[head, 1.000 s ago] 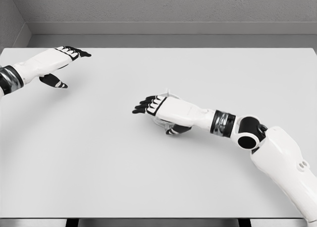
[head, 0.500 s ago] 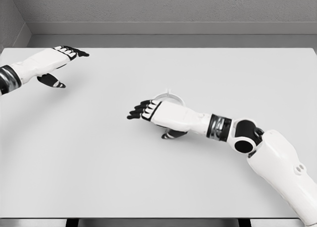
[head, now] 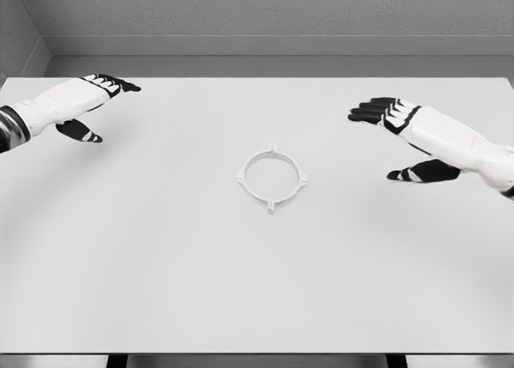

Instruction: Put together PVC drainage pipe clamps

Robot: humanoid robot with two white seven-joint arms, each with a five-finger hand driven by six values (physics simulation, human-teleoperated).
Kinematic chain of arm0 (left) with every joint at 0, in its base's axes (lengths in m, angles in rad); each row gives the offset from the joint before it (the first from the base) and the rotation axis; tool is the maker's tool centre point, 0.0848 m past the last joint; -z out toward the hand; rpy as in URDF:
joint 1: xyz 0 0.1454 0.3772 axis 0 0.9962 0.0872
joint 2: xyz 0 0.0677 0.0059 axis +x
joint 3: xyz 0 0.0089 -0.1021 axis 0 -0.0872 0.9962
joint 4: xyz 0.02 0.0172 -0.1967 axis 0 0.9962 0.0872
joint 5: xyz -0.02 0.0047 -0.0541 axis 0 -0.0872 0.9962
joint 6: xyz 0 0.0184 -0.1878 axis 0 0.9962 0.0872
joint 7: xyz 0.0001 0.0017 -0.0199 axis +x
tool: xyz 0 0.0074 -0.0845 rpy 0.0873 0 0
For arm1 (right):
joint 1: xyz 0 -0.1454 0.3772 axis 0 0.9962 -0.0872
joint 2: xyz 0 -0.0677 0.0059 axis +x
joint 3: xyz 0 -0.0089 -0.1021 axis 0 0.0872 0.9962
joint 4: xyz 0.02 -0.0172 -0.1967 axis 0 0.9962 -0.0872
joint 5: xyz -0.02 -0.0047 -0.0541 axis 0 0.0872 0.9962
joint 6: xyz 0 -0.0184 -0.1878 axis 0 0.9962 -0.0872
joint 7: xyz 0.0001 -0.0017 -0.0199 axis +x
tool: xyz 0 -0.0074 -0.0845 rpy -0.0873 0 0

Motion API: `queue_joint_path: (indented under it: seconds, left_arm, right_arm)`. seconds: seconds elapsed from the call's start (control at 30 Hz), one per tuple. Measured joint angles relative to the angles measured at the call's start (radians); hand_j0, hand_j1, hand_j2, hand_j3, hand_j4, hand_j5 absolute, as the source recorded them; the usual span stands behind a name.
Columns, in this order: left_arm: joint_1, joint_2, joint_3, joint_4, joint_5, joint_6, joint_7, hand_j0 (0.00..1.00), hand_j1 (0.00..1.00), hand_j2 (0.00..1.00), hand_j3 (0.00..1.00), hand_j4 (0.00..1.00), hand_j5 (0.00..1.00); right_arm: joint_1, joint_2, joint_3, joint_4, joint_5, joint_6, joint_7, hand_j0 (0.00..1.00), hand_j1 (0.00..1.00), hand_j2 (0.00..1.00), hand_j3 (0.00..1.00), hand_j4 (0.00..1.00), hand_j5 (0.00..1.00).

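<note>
White plastic, ring-shaped with four small lugs around its rim, the pipe clamp (head: 272,178) lies flat near the middle of the pale grey table (head: 161,263), touched by neither hand. Well to its right the right hand (head: 414,131) hovers with black-tipped fingers (head: 371,109) stretched out and thumb apart (holding nothing); at the far left the left hand (head: 76,103) hangs over the table's back corner, its fingers likewise extended and empty.

A broad, flat, pale grey rectangular table (head: 161,288) fills most of the view; behind its far edge stands a grey textured wall (head: 265,10).
</note>
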Motion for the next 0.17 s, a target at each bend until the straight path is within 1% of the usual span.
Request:
queue_joint_path:
  seconds: [0.17]
  left_arm:
    - [0.000, 0.005, 0.000, 0.000, 0.001, 0.000, 0.000, 1.00, 1.00, 1.00, 1.00, 1.00, 1.00]
  right_arm:
    - [0.015, -0.011, -0.047, 0.061, -0.011, 0.000, 0.001, 1.00, 1.00, 1.00, 1.00, 1.00, 1.00]
